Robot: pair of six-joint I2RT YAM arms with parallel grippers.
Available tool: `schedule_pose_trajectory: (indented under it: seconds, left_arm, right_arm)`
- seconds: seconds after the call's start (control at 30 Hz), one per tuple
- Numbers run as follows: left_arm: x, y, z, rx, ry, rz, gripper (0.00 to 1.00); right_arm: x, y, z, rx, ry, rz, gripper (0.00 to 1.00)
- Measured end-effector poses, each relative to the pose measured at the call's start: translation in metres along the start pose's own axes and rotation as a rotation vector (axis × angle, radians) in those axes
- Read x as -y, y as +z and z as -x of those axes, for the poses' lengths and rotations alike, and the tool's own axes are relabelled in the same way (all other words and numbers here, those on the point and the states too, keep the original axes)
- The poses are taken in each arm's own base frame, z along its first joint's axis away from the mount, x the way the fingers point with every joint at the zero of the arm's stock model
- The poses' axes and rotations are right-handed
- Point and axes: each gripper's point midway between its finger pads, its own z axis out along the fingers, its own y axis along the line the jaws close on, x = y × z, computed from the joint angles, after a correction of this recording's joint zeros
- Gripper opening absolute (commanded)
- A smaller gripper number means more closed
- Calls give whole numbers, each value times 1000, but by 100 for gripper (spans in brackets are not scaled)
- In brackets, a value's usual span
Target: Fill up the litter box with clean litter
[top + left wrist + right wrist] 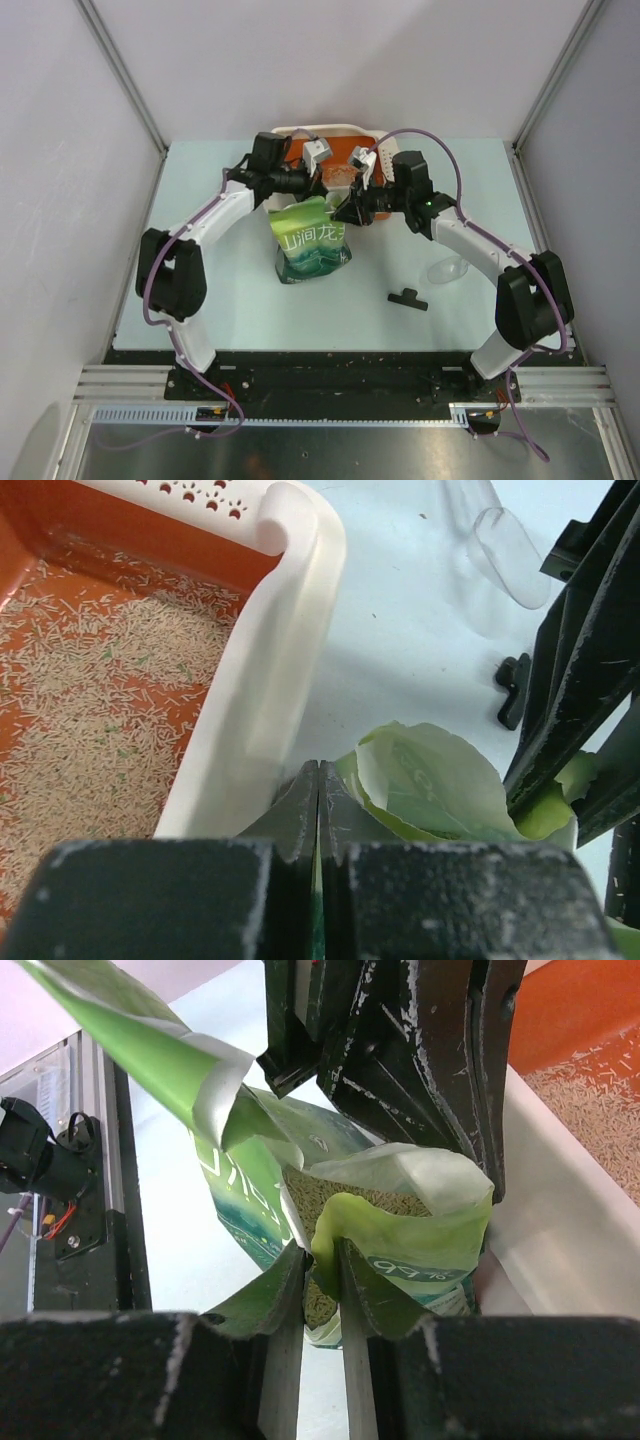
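the left gripper (pixel 318 780) clamps a thin edge of the pouch (pixel 312 250), jaws together; the right gripper (pixel 322 1260) pinches the other rim, jaws narrow. the box (pixel 290 630) just behind is mostly hidden by arms from above, litter (pixel 90 700) thin inside

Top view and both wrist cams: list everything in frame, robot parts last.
litter box: 1, orange inside, cream rim, table's far edge
clean litter: loose granules, pale beige, thin layer in box
green pouch: 1, white characters, open, before the box
scoop: 1, clear, right of pouch
black piece: 1, T-shaped, table, near scoop
table: 1, pale blue
left arm, right arm: white-black, bases at near edge
left pincer: black, shut on pouch top
right pincer: black, shut on pouch rim
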Motion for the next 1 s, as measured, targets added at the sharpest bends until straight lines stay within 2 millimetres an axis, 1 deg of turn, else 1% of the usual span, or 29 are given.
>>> schedule_pose_trajectory:
  seconds: [0.13,0.33,0.63,0.8,1.0]
  left_arm:
    - [6,3,1,7,-20,-29,0]
    - [11,3,11,36,-28,-63,0]
    - [18,8,10,41,-63,-112,0]
    - [22,11,7,42,-83,-148,0]
    - [26,13,6,43,-93,-174,0]
  right_arm:
    - [0,0,0,-1,1,0,22]
    - [4,3,-1,-3,-6,0,22]
    - [10,7,0,-9,-13,10,22]
    - [13,6,-2,-18,-28,5,27]
    - [24,2,-4,-30,-69,-34,32]
